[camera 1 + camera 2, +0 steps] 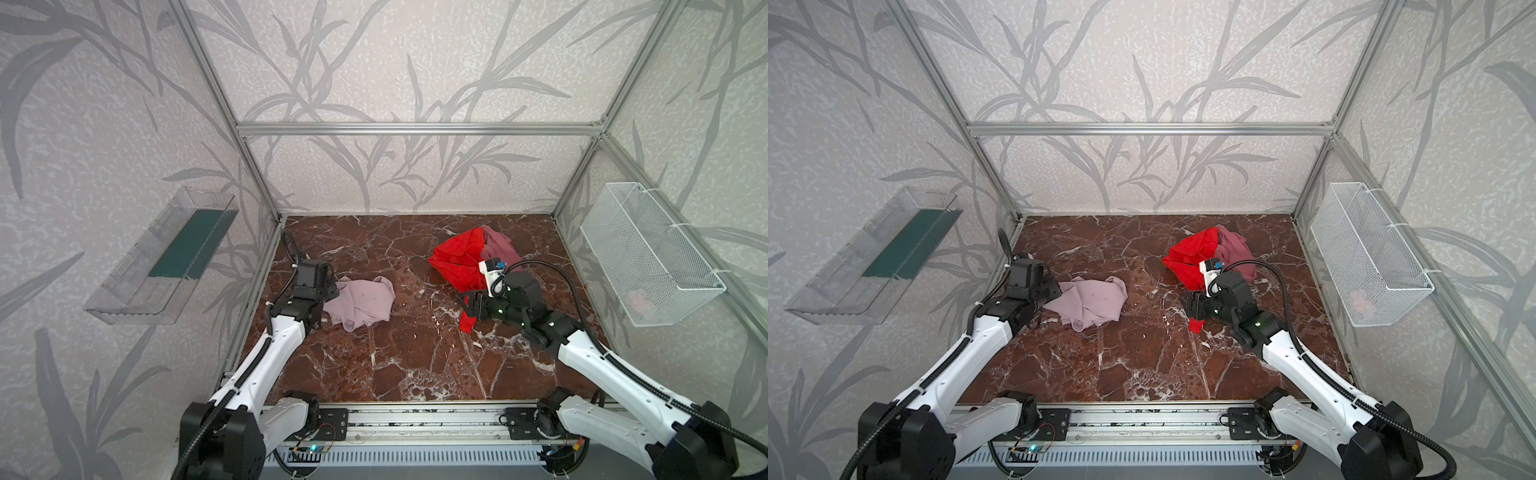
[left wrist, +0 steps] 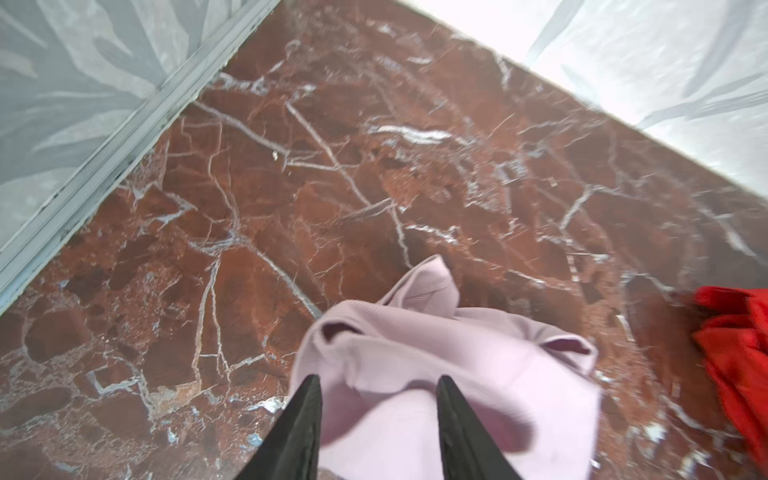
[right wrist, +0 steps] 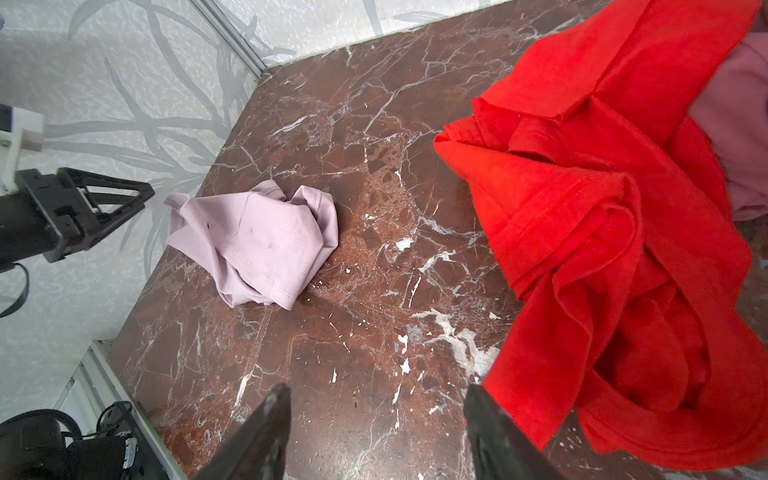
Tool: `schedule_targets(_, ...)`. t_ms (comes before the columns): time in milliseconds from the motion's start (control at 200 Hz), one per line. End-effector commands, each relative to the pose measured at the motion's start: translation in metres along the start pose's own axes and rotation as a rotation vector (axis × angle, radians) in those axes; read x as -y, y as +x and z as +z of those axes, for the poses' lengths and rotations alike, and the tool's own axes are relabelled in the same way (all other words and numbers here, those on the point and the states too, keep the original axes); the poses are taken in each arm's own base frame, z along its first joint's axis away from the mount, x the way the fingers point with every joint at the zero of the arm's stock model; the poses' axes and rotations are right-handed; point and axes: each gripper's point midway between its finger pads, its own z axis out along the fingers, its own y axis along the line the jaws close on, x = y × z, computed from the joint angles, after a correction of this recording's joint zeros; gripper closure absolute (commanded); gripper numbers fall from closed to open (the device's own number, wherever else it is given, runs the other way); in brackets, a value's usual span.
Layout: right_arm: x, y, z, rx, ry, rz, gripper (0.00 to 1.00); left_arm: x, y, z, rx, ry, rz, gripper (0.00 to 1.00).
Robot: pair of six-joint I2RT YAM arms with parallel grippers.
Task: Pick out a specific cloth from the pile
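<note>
The pale lilac-pink cloth point(image 1: 361, 303) point(image 1: 1088, 305) point(image 3: 257, 241) lies crumpled on the marble table at the left, apart from the pile. The pile point(image 1: 457, 257) point(image 1: 1192, 257) is a bright red cloth point(image 3: 602, 228) with a dusty mauve one point(image 1: 500, 249) behind it, at the back right. My left gripper point(image 2: 378, 378) is open at the cloth's left edge, and the cloth point(image 2: 436, 374) lies loose beneath the spread jaws. My right gripper point(image 3: 376, 390) point(image 1: 467, 303) is open over bare marble, with part of the red cloth beside one finger.
A clear plastic shelf point(image 1: 162, 257) is mounted on the left wall. A white wire basket point(image 1: 648, 257) hangs on the right wall. Aluminium frame rails edge the brown marble table point(image 1: 407, 361).
</note>
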Motion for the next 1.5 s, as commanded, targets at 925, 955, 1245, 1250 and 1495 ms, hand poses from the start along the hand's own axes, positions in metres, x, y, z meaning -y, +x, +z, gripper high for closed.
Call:
schedule_targets(925, 0.006, 0.005, -0.028, 0.05, 0.017, -0.001, 0.34, 0.135, 0.116, 0.06, -0.277, 0.128, 0.389, 0.45)
schedule_targets(955, 0.007, 0.006, -0.028, 0.046, 0.02, 0.001, 0.34, 0.134, 0.119, 0.062, -0.284, 0.121, 0.395, 0.45)
schedule_targets(1245, 0.007, 0.007, -0.025, 0.041, 0.017, 0.007, 0.34, 0.113, 0.128, 0.076, -0.292, 0.009, 0.428, 0.72)
schedule_targets(1250, 0.007, 0.007, -0.025, 0.041, 0.016, 0.007, 0.34, 0.113, 0.128, 0.077, -0.292, 0.008, 0.428, 0.73)
schedule_targets(1495, 0.006, 0.005, -0.023, 0.038, 0.011, 0.015, 0.34, 0.097, 0.122, 0.089, -0.283, -0.052, 0.422, 1.0)
